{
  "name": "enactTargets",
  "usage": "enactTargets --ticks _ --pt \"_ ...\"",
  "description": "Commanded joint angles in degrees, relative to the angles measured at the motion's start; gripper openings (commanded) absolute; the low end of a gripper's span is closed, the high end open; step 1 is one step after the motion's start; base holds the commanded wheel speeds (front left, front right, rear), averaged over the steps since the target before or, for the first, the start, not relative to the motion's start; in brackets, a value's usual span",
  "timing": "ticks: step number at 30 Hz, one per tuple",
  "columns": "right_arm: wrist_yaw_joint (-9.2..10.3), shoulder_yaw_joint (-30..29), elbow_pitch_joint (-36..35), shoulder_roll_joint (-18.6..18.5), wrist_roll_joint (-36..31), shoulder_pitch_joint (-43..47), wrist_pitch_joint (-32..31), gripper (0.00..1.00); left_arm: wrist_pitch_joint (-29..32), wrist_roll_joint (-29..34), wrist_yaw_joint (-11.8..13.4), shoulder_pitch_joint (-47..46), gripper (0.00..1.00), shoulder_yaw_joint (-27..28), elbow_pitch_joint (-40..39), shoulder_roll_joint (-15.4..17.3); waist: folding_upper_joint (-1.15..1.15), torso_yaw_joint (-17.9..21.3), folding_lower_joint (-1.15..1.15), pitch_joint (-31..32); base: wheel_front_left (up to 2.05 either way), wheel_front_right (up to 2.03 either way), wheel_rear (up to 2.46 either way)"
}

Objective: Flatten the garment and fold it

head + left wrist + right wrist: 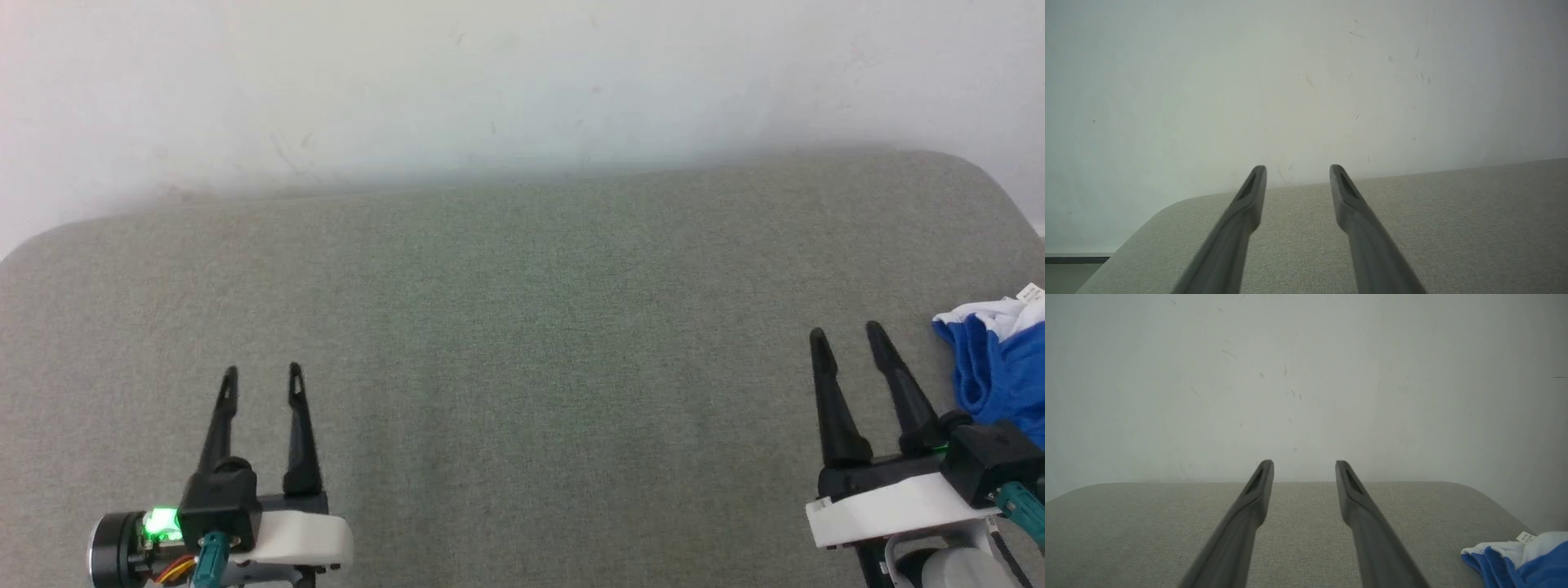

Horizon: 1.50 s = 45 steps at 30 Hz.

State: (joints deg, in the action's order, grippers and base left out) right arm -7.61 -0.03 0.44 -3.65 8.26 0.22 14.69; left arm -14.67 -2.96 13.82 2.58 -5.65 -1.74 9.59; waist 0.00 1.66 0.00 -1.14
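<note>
Now | garment (1000, 376) just beside right fingers (831, 392) | left fingers (219, 425) spread | right fingers spread

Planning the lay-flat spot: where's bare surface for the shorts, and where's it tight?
Free: the whole middle of the grey cushion, from the left gripper across to the right gripper and back to the wall. Crowded: the right edge, where the bunched garment lies beside the right gripper.

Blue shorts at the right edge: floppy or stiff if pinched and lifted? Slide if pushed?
Likely floppy: the garment lies bunched in soft folds, so it should drape from a pinch. A push would probably bunch it further on the textured grey fabric surface rather than slide it.
</note>
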Motion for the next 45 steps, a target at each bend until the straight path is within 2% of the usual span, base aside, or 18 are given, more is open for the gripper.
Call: enactTargets --ticks 1,45 --pt "0.0 0.0 0.0 0.0 0.0 0.0 0.0 0.0 0.0 0.0 0.0 0.0 0.0 0.0 0.0 0.0 0.0 0.0 0.0 0.0 0.0 0.0 0.0" --pt "0.04 0.0 -0.1 0.3 -2.8 -0.1 -5.0 0.0 5.0 1.0 -4.7 -0.9 0.0 1.9 0.6 -2.3 0.0 -0.6 0.0 0.4 0.0 0.0 0.0"
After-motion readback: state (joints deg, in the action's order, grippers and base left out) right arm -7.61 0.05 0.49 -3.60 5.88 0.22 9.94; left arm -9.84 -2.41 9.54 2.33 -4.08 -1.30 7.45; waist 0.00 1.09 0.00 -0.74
